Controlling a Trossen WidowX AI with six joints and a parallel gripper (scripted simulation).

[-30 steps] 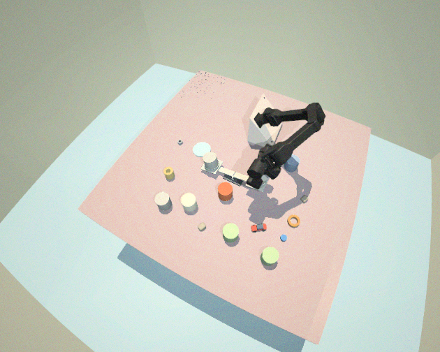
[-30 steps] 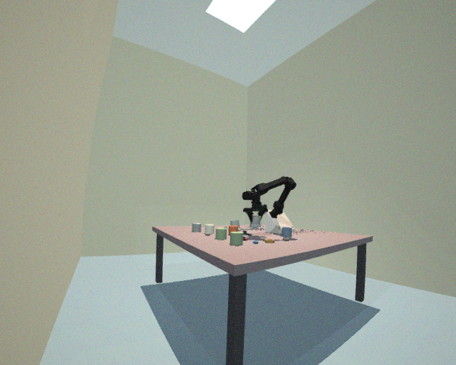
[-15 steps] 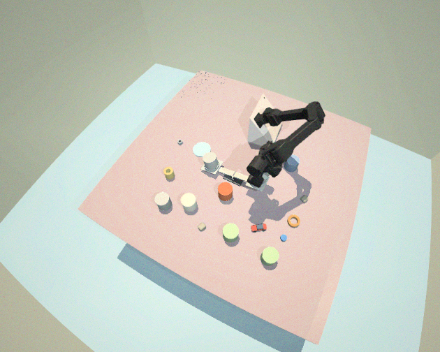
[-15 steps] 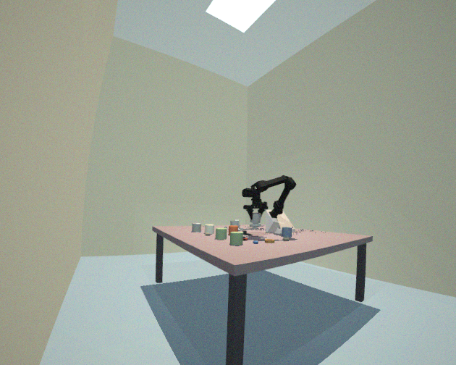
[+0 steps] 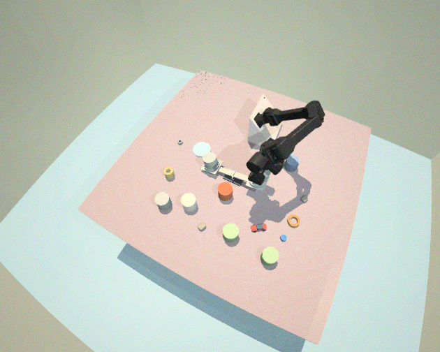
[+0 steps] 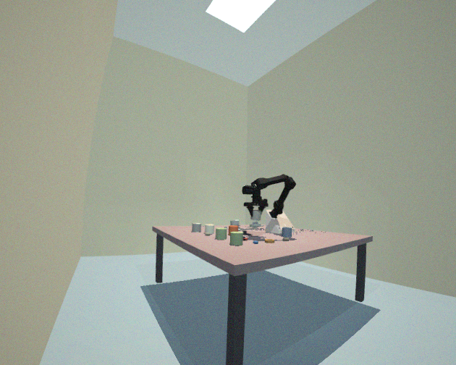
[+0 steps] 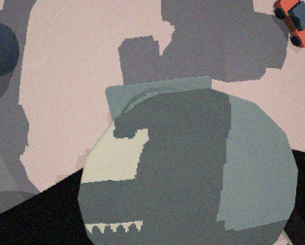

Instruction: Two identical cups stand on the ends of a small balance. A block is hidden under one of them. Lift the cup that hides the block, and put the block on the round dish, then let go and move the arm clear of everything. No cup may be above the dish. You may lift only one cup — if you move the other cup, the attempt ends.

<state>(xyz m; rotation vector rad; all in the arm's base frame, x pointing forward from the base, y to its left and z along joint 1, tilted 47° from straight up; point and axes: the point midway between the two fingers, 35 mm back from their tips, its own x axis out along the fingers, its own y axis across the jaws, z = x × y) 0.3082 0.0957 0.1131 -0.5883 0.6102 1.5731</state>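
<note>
Clamped on one pale grey cup (image 6: 256,215) (image 7: 194,160), the jaws of the gripper (image 5: 256,178) (image 6: 256,214) (image 7: 175,156) held it upright just above one end of the balance (image 5: 227,171). The other cup (image 5: 210,161) (image 6: 234,221) stood on the far end, near the round dish (image 5: 201,149); the block could not be made out. Pink and matte, the table (image 5: 139,154) (image 6: 304,247) took the arm's grey shadow and bore dark specks toward one corner. Dark legs (image 6: 236,316) met a pale blue floor (image 5: 388,220) (image 6: 95,304), between grey-green walls (image 6: 171,132) and beneath a bright ceiling panel (image 6: 243,13).
</note>
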